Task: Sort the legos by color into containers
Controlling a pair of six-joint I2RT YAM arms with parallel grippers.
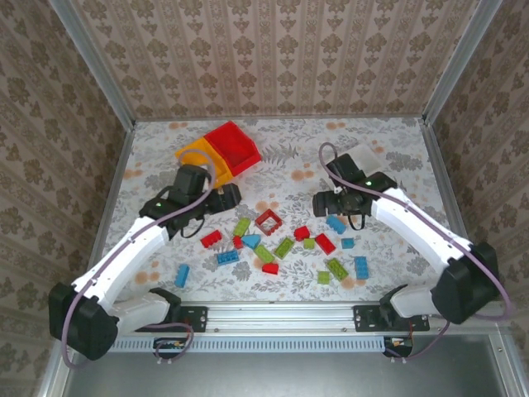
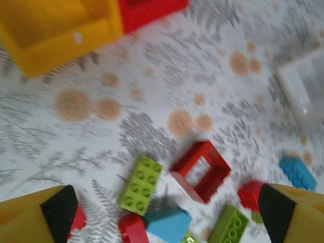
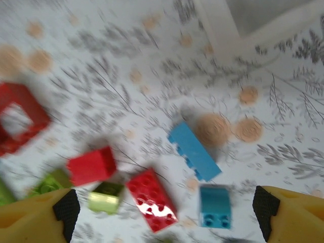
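The left arm (image 1: 124, 260) and right arm (image 1: 413, 219) are each showing white link covers between black joint housings. A lilac-grey cable (image 1: 321, 157) is running along each arm in loops. A green indicator light (image 1: 365, 179) is glowing on each black wrist. The jaws are carrying yellow fingers (image 2: 20, 220) faced with black pads (image 2: 58, 210). Black base brackets (image 1: 188, 315) are sitting at the foot of both arms.

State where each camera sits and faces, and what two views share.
Top external: above, behind the bases, looking down on the table; left arm, right arm show.
Left wrist: looks down past open left gripper at the red frame piece.
Right wrist: looks down past open right gripper at a blue brick.
Shared: red frame piece, both wrist views.
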